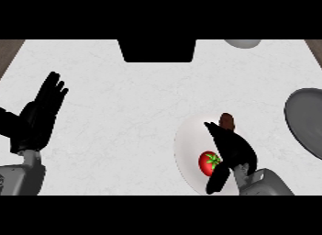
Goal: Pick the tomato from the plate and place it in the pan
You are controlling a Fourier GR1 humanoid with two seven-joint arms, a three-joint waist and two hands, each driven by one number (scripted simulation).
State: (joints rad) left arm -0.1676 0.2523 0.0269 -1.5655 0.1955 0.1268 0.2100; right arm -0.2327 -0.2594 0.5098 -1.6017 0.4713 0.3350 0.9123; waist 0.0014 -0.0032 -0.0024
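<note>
counter (123, 92): white, faintly veined stone look, matt; pan (315, 121): dark grey, matt; tomato (208, 163): glossy red

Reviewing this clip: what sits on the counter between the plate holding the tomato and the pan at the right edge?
Nothing. In the head view the counter between the plate with the tomato and the pan is bare.

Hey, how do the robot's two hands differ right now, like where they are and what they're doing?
The left hand sits near the counter's left side, open with fingers straight and pointing up, resting over bare counter; the right hand is over the white plate, right beside the tomato. The left hand is near nothing, while the right hand's thumb reaches down past the tomato without clearly closing on it. Both are black hands on grey forearms.
</note>
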